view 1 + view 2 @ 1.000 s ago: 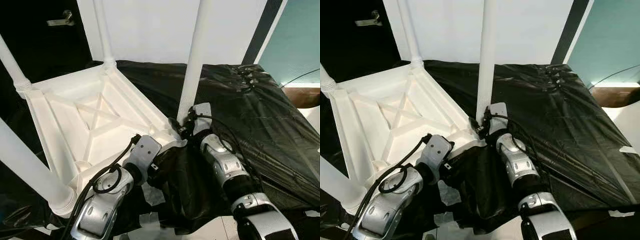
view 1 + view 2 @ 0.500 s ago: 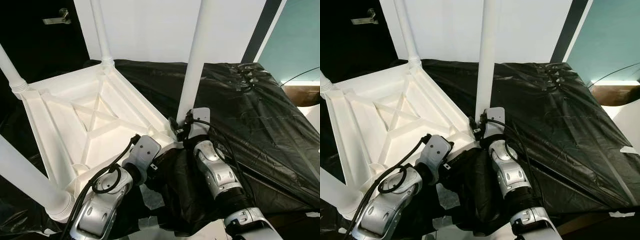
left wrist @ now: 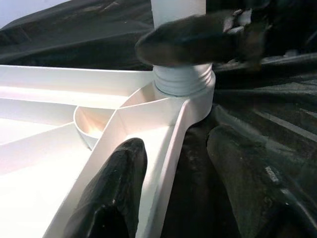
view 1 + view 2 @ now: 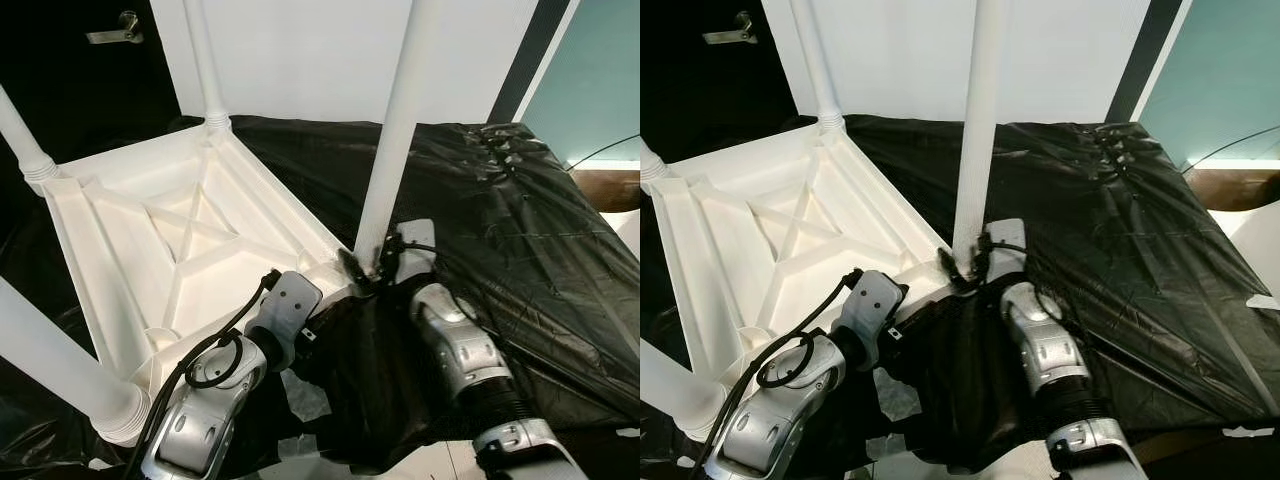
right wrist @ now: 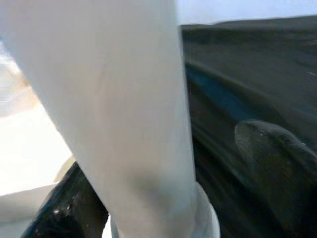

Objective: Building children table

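Upside-down, white table (image 4: 180,240) lies at 10 o'clock on black sheet (image 4: 540,240), legs up. Right gripper (image 4: 372,268) is open around the near-corner leg (image 4: 395,130) at its base. Left gripper (image 3: 173,183) straddles the near rim, fingers spread. Open sheet at 2 o'clock.

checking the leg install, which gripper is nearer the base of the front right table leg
Right. The right gripper has its fingers around the table leg at its base; the left gripper straddles the tabletop's rim just short of that corner.
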Available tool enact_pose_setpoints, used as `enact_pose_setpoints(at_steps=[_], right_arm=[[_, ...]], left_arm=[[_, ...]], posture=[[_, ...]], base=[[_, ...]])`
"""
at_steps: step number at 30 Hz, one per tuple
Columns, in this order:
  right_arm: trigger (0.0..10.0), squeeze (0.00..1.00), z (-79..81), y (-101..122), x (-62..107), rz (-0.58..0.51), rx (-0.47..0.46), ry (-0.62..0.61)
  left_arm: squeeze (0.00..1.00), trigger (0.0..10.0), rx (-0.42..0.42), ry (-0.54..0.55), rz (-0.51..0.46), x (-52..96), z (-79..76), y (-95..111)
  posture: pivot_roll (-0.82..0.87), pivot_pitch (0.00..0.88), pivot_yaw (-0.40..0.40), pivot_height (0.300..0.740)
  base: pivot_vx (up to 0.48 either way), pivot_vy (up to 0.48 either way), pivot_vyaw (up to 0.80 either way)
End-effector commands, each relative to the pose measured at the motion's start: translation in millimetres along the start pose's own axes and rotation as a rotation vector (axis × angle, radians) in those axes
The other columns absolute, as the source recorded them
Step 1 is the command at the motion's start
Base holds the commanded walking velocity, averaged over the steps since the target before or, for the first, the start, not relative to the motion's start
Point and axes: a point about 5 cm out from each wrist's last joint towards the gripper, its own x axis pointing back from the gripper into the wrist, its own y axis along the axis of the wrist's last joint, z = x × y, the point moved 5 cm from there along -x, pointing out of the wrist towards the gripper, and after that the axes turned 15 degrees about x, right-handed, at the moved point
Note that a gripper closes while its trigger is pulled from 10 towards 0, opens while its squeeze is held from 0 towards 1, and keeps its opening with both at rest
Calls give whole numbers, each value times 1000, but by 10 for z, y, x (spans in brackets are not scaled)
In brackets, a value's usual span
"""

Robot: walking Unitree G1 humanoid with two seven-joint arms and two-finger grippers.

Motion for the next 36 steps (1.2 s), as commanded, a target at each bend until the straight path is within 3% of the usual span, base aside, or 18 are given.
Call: enact_pose_setpoints(at_steps=[1, 2, 3, 4, 8, 13, 21, 22, 24, 25, 36], right_arm=[[10000, 576, -63, 23, 28, -31, 14, 96], [10000, 204, -72, 20, 33, -32, 22, 122], [10000, 204, -72, 20, 33, -32, 22, 122], [10000, 0, -89, 23, 27, -32, 44, 141], [10000, 0, -93, 44, -29, -31, 65, 203], [10000, 0, 22, 48, -168, -21, 92, 341], [10000, 0, 178, -5, -221, -8, 83, 455], [8039, 0, 191, -15, -219, -6, 88, 462], [8039, 0, 195, -24, -222, -6, 91, 469], [0, 0, 186, -36, -223, -3, 90, 467], [0, 0, 108, -151, -245, 58, 115, 398]], left_arm=[[0, 10000, -15, 24, -21, 3, 32, 43], [0, 10000, -17, 21, -21, 2, 29, 45], [0, 10000, -17, 21, -21, 2, 29, 45], [0, 10000, -22, 20, -21, 1, 31, 48], [0, 10000, -31, 23, -25, -1, 56, 65], [0, 10000, -46, 28, -33, -12, 87, 104], [0, 10000, -58, 40, -37, -5, 117, 121], [0, 10000, -60, 41, -37, -3, 115, 120], [0, 10000, -61, 42, -37, -3, 116, 118], [0, 10000, -62, 42, -37, -3, 114, 116], [0, 10000, -68, 34, -32, -19, 94, 100]], posture=[[113, 29, -66, 740], [113, 29, -66, 740], [113, 29, -66, 740], [114, 26, -65, 740], [117, 17, -62, 740], [132, 3, -60, 740], [153, 0, -69, 740], [153, 0, -69, 740], [157, 0, -72, 740], [157, 0, -72, 740], [146, 0, -68, 740]], base=[[0, 0, 0], [0, 0, 0], [0, 0, 0], [0, 0, 0], [0, 0, 0], [0, 0, 0], [0, 0, 0], [0, 0, 0], [0, 0, 0], [0, 0, 0], [0, 0, 0]])
